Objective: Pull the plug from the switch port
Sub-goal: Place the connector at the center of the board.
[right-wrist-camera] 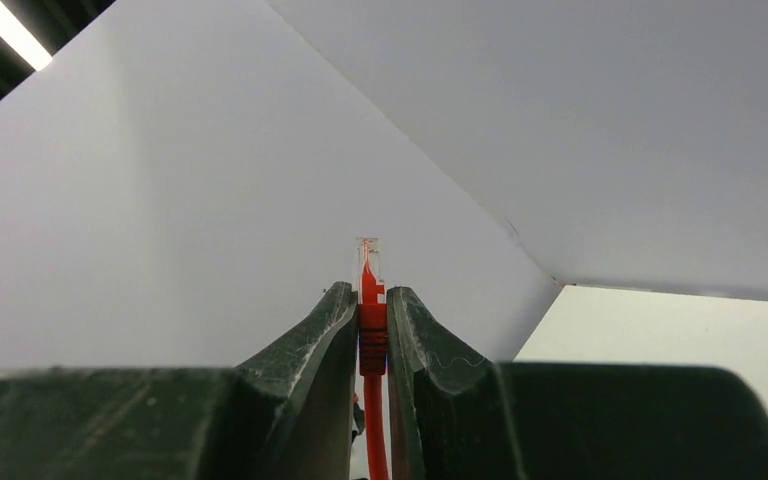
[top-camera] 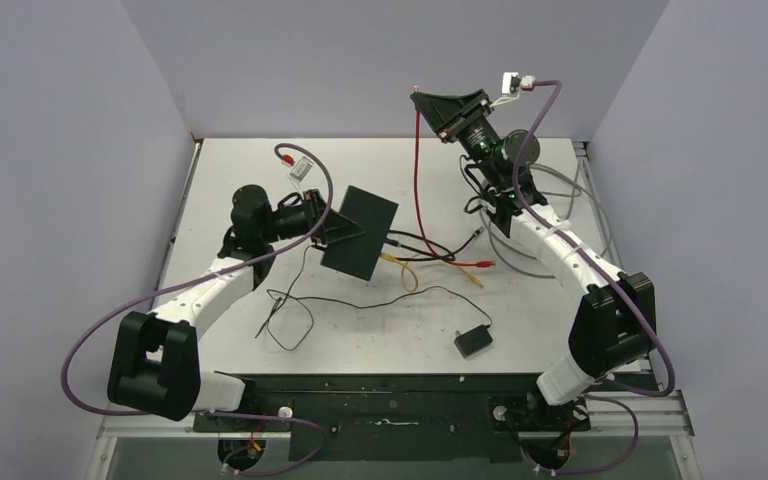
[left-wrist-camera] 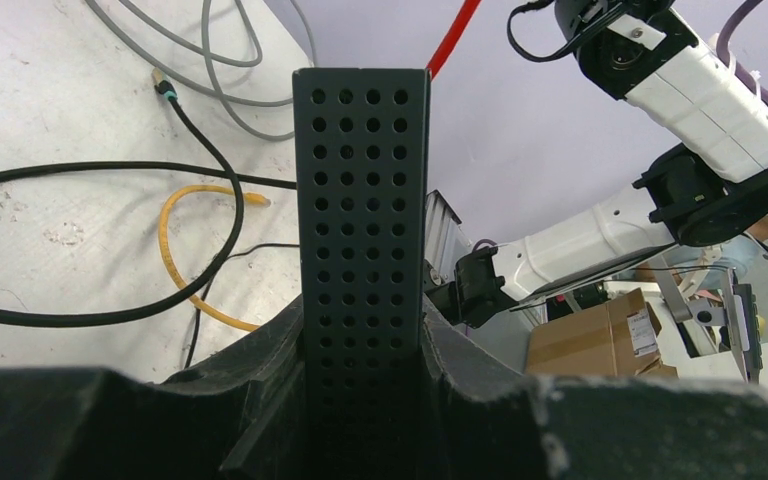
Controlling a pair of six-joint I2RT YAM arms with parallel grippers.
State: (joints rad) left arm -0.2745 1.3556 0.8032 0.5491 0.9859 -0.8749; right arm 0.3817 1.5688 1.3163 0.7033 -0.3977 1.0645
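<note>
Currently left end effector [left-wrist-camera: 363,325] grips switch [left-wrist-camera: 363,180] edge-on; right end effector [right-wrist-camera: 370,293] grips plug [right-wrist-camera: 368,257] tip-outward.

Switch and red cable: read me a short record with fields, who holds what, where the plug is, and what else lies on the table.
left gripper: shut on the switch, holding it tilted up
right gripper: shut on the red cable just behind its plug, raised high
plug: out of the switch, tip bare in the air
red cable: hangs from the right gripper down to the table
also on table: yellow cable, small black adapter with thin cord
</note>
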